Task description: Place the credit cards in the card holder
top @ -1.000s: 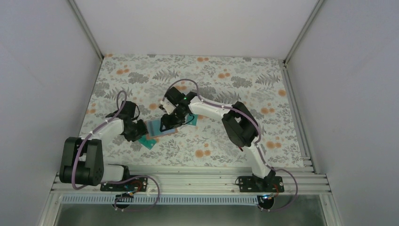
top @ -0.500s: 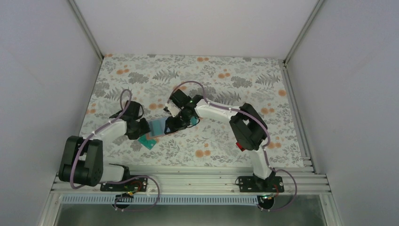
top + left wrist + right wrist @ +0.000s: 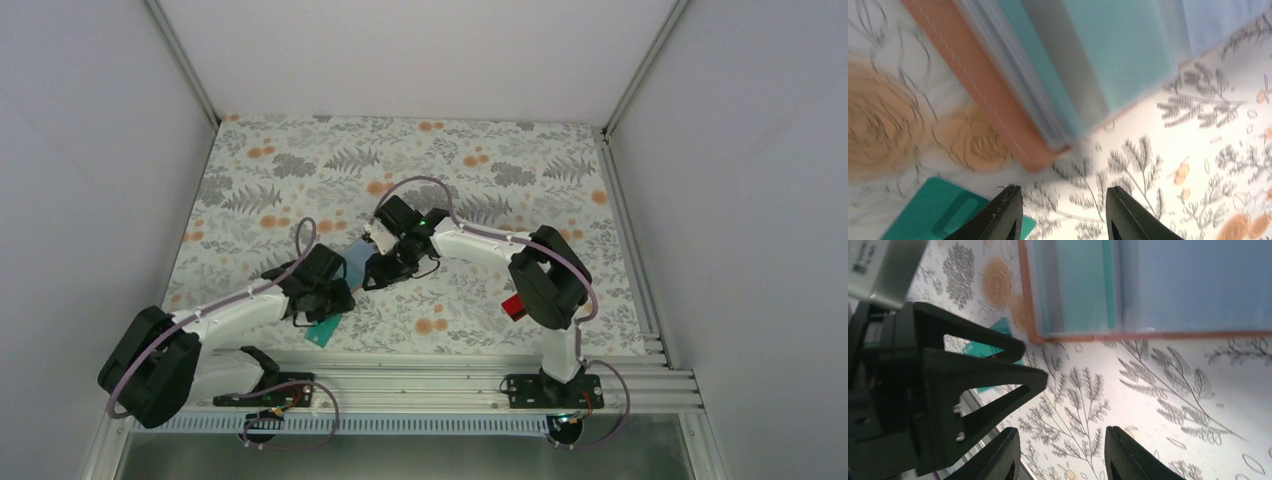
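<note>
Left claw [image 3: 1062,194] — open, empty — hangs nearest the loose teal-green card [image 3: 938,218], which lies just toward the near edge of the bench [image 3: 500,160]. The card holder [image 3: 993,110] lies just beyond, facing the right claw [image 3: 1060,437], likewise open and empty.

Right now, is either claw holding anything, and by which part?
Nothing is held. The left claw and the right claw are both open and empty, near the card holder.

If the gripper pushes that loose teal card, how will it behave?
The teal card lies flat and thin on the tablecloth, so it likely slides rather than tips. Its smooth face looks slippery; its low edge may be hard to grip.
</note>
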{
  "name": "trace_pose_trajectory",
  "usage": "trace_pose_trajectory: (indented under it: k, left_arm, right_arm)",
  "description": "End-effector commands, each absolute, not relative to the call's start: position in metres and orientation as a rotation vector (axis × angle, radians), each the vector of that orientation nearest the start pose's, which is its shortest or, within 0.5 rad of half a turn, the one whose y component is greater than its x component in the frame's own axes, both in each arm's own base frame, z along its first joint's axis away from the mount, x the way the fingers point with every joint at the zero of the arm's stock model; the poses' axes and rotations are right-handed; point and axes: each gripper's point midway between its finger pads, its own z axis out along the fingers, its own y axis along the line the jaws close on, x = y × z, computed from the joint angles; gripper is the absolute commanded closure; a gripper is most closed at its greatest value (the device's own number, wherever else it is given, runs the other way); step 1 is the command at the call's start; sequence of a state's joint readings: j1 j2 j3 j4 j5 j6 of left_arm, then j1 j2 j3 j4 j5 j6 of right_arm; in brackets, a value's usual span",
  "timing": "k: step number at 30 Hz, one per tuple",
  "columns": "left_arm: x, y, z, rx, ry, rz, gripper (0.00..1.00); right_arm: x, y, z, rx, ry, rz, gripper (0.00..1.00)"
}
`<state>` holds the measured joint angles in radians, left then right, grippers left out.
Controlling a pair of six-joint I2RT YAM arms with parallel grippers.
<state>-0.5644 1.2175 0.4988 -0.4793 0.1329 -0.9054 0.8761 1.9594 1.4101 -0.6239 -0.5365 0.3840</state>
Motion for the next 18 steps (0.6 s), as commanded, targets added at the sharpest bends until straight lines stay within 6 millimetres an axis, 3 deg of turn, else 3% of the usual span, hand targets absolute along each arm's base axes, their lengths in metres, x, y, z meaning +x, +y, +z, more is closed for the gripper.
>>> trace_pose_trajectory:
  k: [1, 7, 11, 14, 18]
  left_arm:
    - [0.124, -0.125, -0.012, -0.653, 3.067, -0.327, 0.57]
    - [0.102, -0.118, -0.008, -0.723, 3.075, -0.281, 0.56]
    - [0.1, -0.118, -0.001, -0.753, 3.055, -0.292, 0.55]
    - [0.113, -0.123, 0.022, -0.758, 2.981, -0.333, 0.53]
    - [0.12, -0.119, 0.049, -0.835, 2.899, -0.355, 0.41]
  right_arm:
    - [0.218, 0.386, 0.075, -0.858, 2.826, 0.992, 0.56]
    - [0.205, 0.383, 0.069, -0.866, 2.845, 1.047, 0.56]
    - [0.204, 0.387, 0.073, -0.885, 2.831, 1.077, 0.56]
    - [0.204, 0.394, 0.08, -0.912, 2.808, 1.11, 0.56]
    - [0.203, 0.412, 0.091, -0.982, 2.762, 1.167, 0.56]
